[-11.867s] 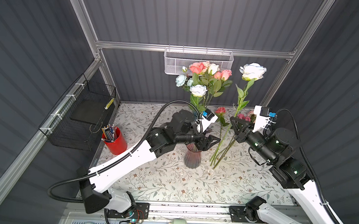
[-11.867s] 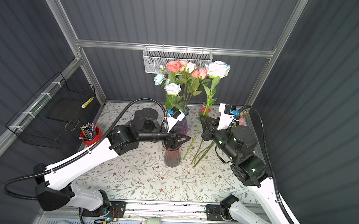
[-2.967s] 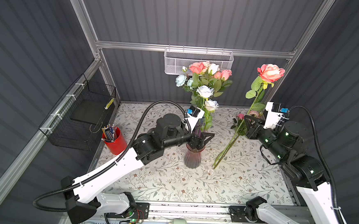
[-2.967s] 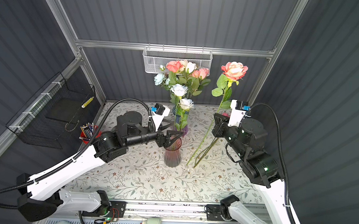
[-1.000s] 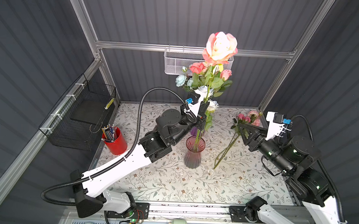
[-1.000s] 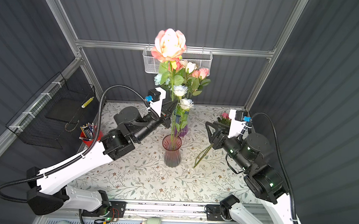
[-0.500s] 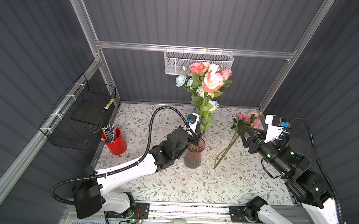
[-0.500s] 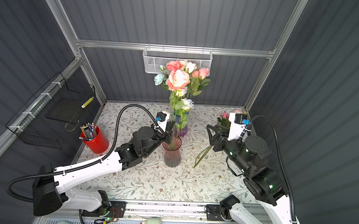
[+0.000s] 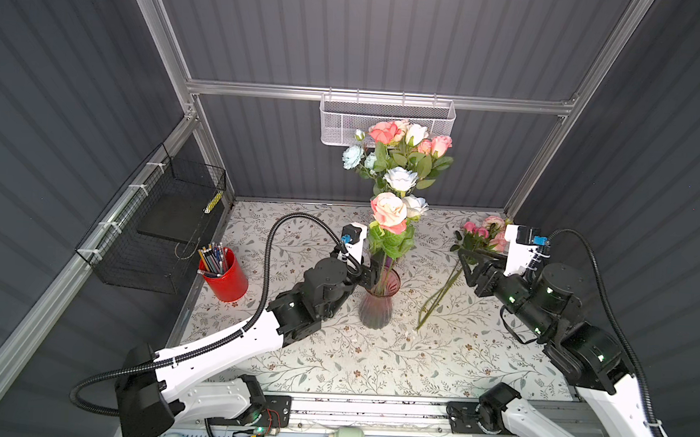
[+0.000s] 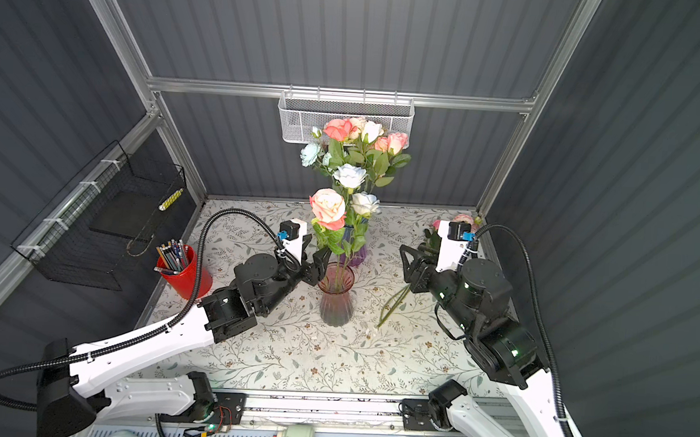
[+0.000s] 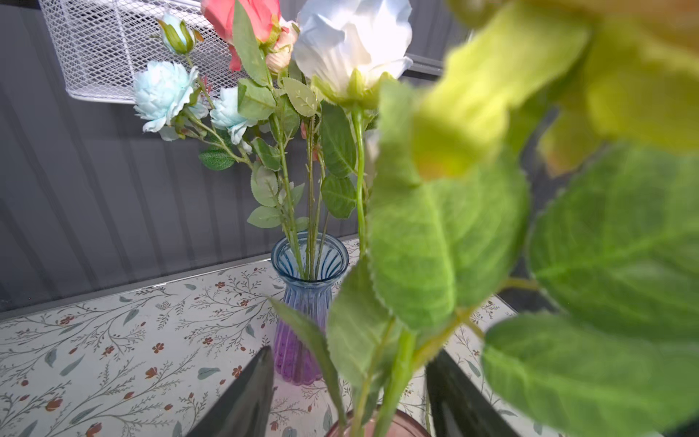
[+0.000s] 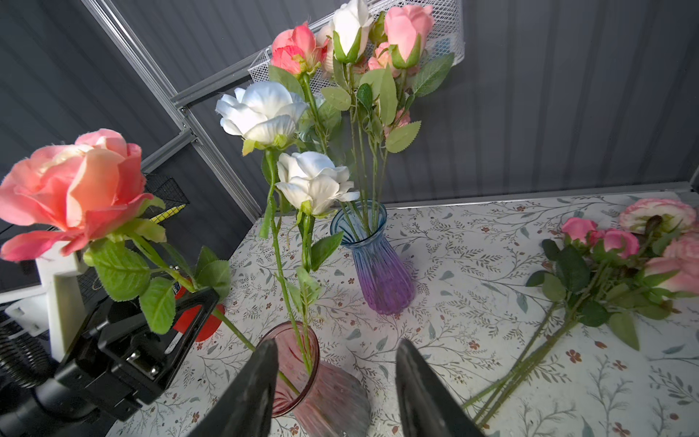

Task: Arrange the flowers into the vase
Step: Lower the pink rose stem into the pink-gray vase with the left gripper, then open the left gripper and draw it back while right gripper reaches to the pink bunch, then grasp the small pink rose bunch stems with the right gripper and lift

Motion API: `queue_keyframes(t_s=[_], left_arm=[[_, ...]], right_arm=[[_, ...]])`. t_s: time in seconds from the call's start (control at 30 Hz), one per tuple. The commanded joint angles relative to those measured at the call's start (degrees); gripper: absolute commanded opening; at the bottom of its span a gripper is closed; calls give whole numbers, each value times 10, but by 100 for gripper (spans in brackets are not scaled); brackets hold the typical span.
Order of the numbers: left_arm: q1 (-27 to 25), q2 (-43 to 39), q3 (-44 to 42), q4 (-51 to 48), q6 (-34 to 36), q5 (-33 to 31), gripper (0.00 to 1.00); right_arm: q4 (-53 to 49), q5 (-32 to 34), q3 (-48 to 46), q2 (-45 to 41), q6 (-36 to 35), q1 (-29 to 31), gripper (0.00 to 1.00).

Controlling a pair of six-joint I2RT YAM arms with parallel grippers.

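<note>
**Step in hand.** This reads as the release of the coral rose (image 9: 388,210) into the pink vase (image 9: 376,308), which stands near the middle of the desk (image 9: 372,366). The left gripper (image 10: 314,261) sits level with the vase rim, its jaws parted on either side of the stem and gripping nothing. The rose stands in the vase, tilted toward the left arm.

**Other arm.** The right gripper (image 10: 409,269) hovers between the pink vase and the right edge of the desk. Its jaws are spread and empty.

**Remaining items.** The loose flowers (image 9: 480,236) lie by the far right corner, with their stems running toward the middle of the desk. The blue vase (image 12: 378,272) stands behind the pink vase, toward the far edge, and holds a bunch.

**Next move, as judged.** Draw the left gripper back from the rim on a line clear of the leaves, since a snagged leaf could tip the rose or the vase. The right gripper then has to descend on the loose flowers and close on one stem only.

**View differences.**
- The left wrist view shows the main stem standing free between the jaws. In both top views, foliage masks this.
- The right wrist view shows two white roses (image 12: 314,181) sharing the pink vase, and the blue vase in full. In both top views, leaves hide most of that vase.
- Only the top views show both arms and the desk layout together — neither wrist view does
</note>
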Motion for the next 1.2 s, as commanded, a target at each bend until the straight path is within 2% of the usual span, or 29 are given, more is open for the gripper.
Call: queue_keyframes(t_s=[0.0,0.07,0.17,0.27,0.4,0.5,0.6,0.7,0.77,0.87,1.07,1.17], left_arm=[[1,-20,-6,-53,-15,-1,81],[1,-34,-6,-95,-21,2,92],[1,-73,-13,-146,-28,18,99],[1,-123,-20,-188,-25,50,99],[0,-192,-37,-238,-52,31,99],[0,-255,-85,-260,-107,-19,99],[1,-318,-141,-294,-210,-86,99],[1,-361,-202,-301,-282,-95,99],[0,-370,-232,-299,-320,-91,99],[0,-362,-249,-295,-334,-76,99],[1,-342,-265,-258,-330,-41,99],[0,-336,-259,-270,-326,-48,99]], right_arm=[[-11,25,4,4,-7,-1,53],[-16,33,10,9,-11,-2,55],[-25,53,17,19,-19,-4,56],[-37,87,26,38,-18,-17,57],[-47,79,19,87,8,-76,56],[-48,18,4,148,33,-148,54],[-41,-25,-7,227,47,-203,49],[-30,-35,-4,320,47,-237,36],[-26,-55,8,385,51,-263,26],[-19,-59,32,472,55,-291,22],[-41,-68,110,608,56,-313,30],[-49,-65,138,653,58,-316,33]])
